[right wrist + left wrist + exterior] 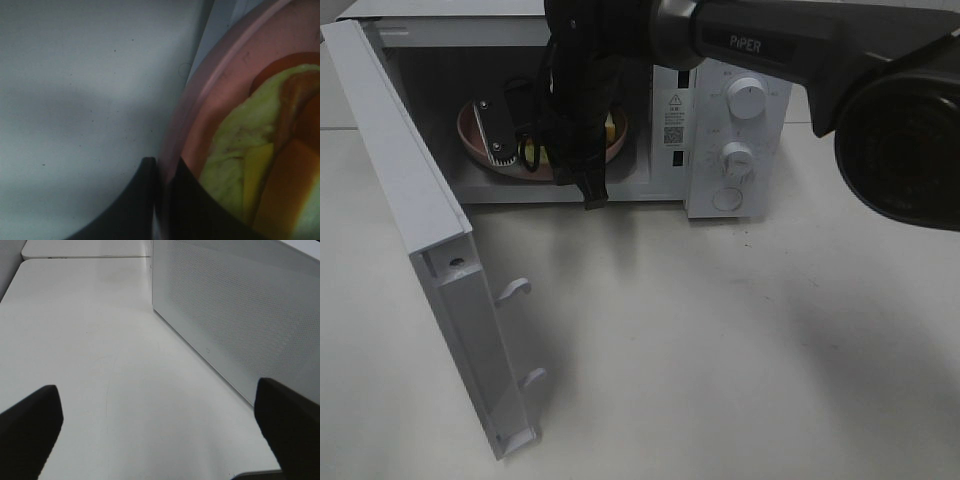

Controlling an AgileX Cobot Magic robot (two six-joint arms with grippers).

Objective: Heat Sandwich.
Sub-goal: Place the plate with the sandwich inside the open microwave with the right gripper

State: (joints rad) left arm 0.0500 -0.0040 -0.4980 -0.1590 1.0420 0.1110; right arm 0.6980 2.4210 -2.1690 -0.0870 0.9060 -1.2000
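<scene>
One sandwich (pixel 240 165), just beside right tool (pixel 162 172), plate (pixel 210 95) pinched

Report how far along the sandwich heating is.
Done: the door of the white microwave stands open, and the round pink plate with the sandwich with yellow-green filling is inside the cavity. In hand: the right gripper pinches the plate's rim, not yet released; the left gripper hangs open beside the microwave. Left: let go, withdraw, shut the door, set the white dials.
</scene>
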